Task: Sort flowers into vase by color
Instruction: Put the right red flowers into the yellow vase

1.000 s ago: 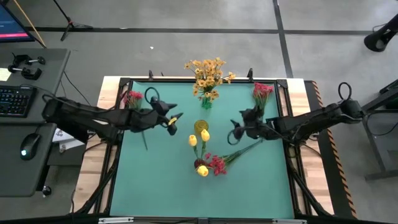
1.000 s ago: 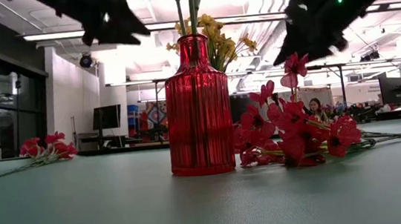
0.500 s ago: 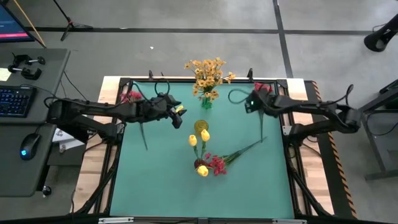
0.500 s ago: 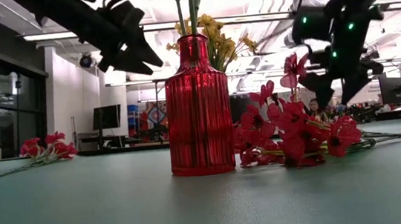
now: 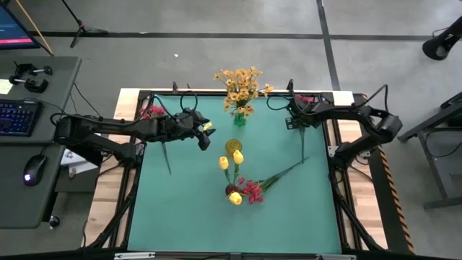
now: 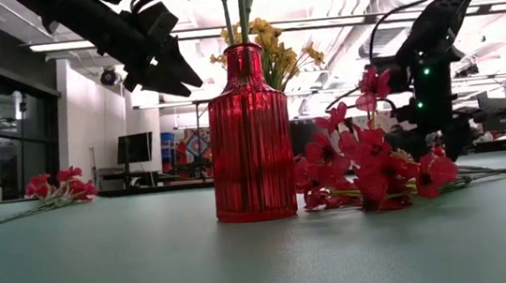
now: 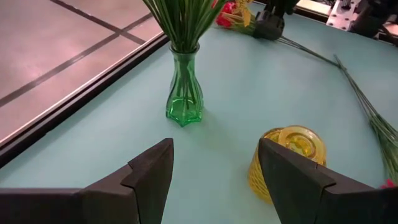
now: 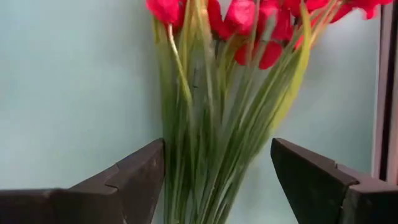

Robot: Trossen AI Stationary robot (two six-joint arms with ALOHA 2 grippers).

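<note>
Fingers of the right gripper [image 8: 214,180] stand wide, empty, straddling a bunch of pink-red flowers [image 8: 217,81] without touching it; in the high view this gripper [image 5: 294,115] sits at the upper right of the green worktop [image 5: 188,209], over that bunch. The left gripper [image 5: 204,135], also spread wide and holding nothing, hovers in the upper left-centre, near a yellow glass vase [image 7: 288,163] and a green glass vase [image 7: 184,87] already filled with orange-yellow sprays [image 5: 242,85].

Other flowers lie loose: a pink-red cluster [image 5: 152,112] at the upper left edge, and a heap of red blossoms [image 5: 251,190] at centre, beside a red ribbed vase [image 6: 249,132] holding yellow tulip buds.

These stems look light, thin and springy, likely wire-cored plastic; the blossoms seem soft fabric that crushes easily. I judge the best hold to be on the gathered green stalks below the heads, where several stems bundle together. Single stalks may slip or roll between the pads.

No brand, label or readable writing shows on the vases or flowers.
</note>
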